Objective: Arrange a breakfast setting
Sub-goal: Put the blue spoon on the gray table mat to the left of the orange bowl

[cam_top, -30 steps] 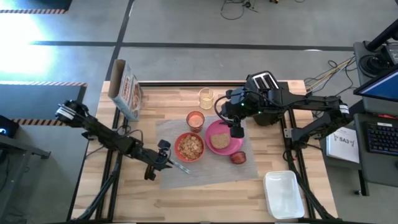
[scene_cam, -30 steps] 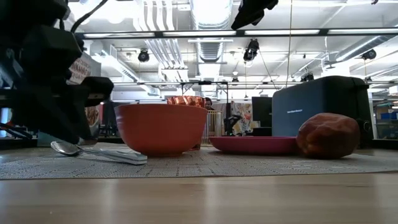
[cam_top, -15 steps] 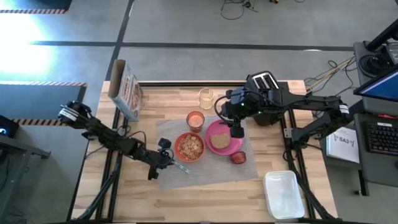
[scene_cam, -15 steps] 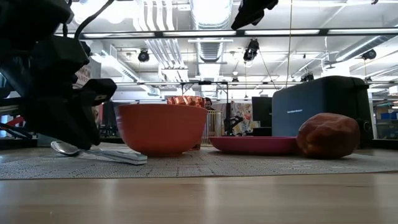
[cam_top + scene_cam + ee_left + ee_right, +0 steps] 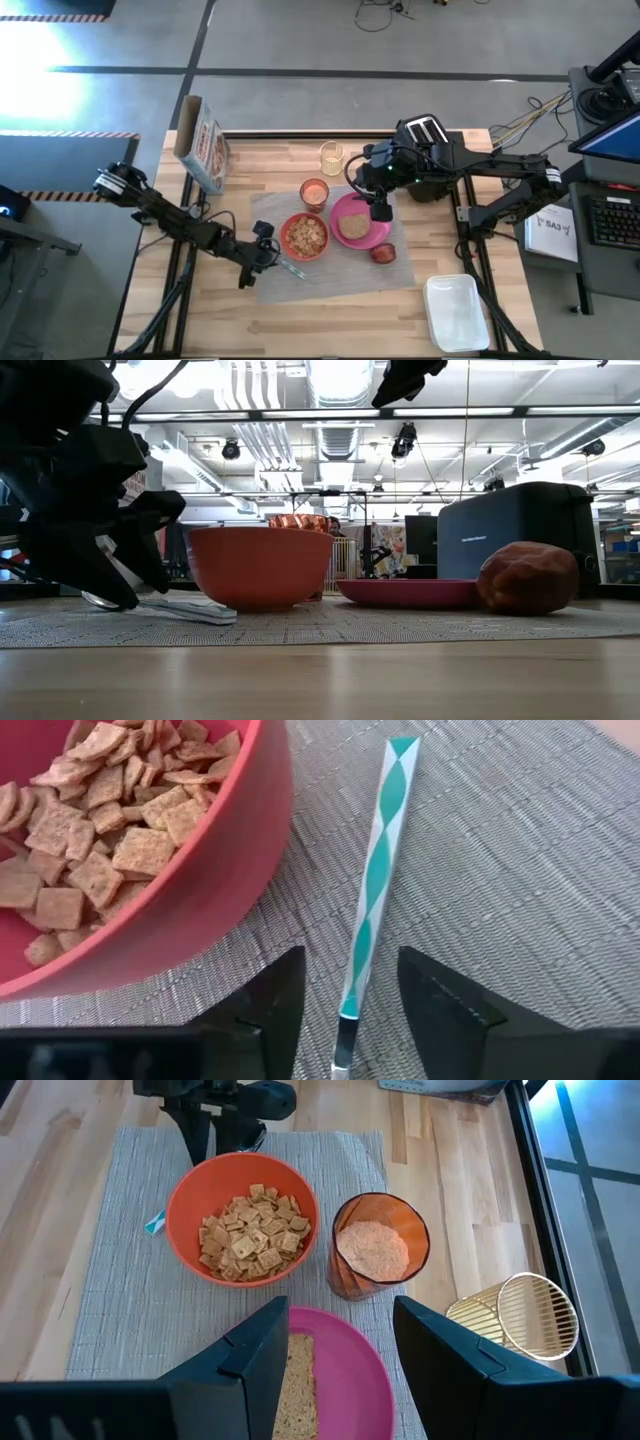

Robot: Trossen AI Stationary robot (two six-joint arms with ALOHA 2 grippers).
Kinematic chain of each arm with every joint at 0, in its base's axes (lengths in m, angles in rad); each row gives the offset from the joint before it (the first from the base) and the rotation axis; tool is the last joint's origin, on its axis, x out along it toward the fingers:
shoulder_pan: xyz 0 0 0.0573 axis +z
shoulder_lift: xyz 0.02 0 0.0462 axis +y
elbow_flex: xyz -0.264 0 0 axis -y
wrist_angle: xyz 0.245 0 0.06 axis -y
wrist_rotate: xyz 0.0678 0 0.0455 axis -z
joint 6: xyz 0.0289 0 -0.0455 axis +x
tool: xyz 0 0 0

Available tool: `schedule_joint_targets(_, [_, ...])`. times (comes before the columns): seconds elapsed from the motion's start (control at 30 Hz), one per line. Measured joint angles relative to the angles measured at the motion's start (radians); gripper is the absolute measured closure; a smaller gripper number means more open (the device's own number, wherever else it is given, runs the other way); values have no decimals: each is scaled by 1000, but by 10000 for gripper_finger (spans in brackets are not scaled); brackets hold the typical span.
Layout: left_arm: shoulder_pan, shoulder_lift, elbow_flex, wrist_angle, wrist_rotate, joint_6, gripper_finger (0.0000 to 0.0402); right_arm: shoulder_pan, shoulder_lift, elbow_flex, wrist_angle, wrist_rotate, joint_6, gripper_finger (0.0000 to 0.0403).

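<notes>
Breakfast setting on a wooden worktop (image 5: pixel 330 320), seen from above, from table height and from both wrists. A grey woven placemat (image 5: pixel 340 275) carries a red-orange bowl (image 5: pixel 305 236) filled with square cereal pieces, a round pink plate (image 5: pixel 372 236) just to its right holding a brown toast slice (image 5: pixel 351 227), and a small dark-red item (image 5: pixel 383 253) lying just beside the plate's near edge. An orange cup (image 5: pixel 314 192) with a pale pink filling stands at the mat's far edge, close behind the bowl. A spoon (image 5: pixel 372 890) with a teal-and-white patterned handle lies flat on the mat beside the bowl, on the bowl's near side in the high view. The left gripper (image 5: pixel 262 252) is low over the mat's left part, its fingers (image 5: pixel 268 1005) apart on either side of the spoon handle's end and not closed on it. The right gripper (image 5: pixel 380 211) hangs above the far rim of the plate, its fingers (image 5: pixel 250 1355) spread and holding nothing. Off the mat stand a cereal box (image 5: pixel 203 146), a clear glass (image 5: pixel 331 157), a black toaster (image 5: pixel 425 135) and a white tray (image 5: pixel 457 313).
</notes>
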Motion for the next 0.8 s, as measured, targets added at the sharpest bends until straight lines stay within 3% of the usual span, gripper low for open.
schedule_joint_targets(0.23, [0,0,0,-3,-8,-1,245,0,0,0,0,0,0,232])
schedule_joint_targets(0.6, [0,0,1,-10,-7,-24,339,0,0,0,0,0,0,232])
schedule_joint_targets(0.8, [2,-1,1,-13,31,-28,358,0,0,0,0,0,0,232])
